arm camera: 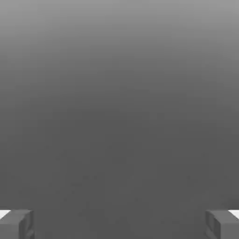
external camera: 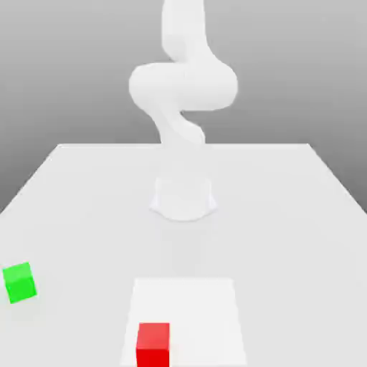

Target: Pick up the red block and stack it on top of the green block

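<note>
the gripper [arm camera: 119, 225] hangs with its fingers [arm camera: 16, 224] spread as wide apart as they go, nothing between them, just bare grey ahead of the hand. that reads as a hand made ready to go over a cube rather than one already busy with it. the arm [external camera: 183, 93] stands folded above its base, well away from both cubes. the red block [external camera: 153, 345] sits by itself on the table [external camera: 287, 215], on a paler square patch, far out from the hand, and the green block [external camera: 19, 282] sits well apart from it, off towards the exterior view's left. neither is touched, so i'd judge the pick hasn't begun; the hand must first travel out and down over the red one.
</note>
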### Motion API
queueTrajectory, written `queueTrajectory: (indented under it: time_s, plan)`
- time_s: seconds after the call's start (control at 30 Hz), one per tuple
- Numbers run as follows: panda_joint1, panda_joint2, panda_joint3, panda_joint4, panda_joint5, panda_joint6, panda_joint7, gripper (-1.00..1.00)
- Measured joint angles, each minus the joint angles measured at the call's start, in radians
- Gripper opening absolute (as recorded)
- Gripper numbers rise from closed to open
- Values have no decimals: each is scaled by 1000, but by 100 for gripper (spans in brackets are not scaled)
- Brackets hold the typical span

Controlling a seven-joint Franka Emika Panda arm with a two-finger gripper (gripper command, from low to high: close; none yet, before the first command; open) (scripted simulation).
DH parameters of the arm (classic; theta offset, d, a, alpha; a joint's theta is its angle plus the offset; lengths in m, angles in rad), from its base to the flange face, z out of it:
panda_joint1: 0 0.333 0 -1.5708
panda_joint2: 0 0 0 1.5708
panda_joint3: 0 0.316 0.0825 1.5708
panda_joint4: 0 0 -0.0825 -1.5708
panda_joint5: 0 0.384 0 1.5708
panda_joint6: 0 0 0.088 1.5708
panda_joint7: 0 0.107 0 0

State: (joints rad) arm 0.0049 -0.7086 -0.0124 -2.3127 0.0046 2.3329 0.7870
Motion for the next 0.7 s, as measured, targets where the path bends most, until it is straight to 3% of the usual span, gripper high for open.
queueTrajectory:
  time_s: [0.7]
  plan:
    - [0, 767, -69, -107, 46, 276, -115, 0]
